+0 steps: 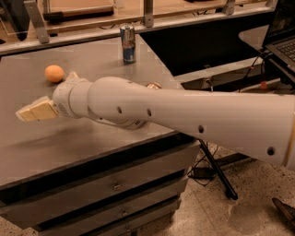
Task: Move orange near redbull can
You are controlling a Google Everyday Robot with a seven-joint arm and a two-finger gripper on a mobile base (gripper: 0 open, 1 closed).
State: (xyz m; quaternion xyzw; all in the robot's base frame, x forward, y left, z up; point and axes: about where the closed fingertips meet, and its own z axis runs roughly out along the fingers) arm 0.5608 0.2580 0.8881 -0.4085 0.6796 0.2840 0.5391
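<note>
The orange [54, 73] lies on the grey table top [27, 147] at the far left. The redbull can [128, 44] stands upright near the table's back edge, well to the right of the orange. My gripper [32, 112] reaches in from the right on a thick white arm [184, 115]. It hovers over the table's left part, in front of the orange and a little to its left, apart from it. Its cream-coloured fingers [38, 110] point left and hold nothing that I can see.
A small gold-brown object [154, 85] peeks from behind the arm near the table's right edge. A rail with metal posts [148, 13] runs behind the table. Drawers [115, 184] lie under the top. A laptop [282, 37] sits at the right.
</note>
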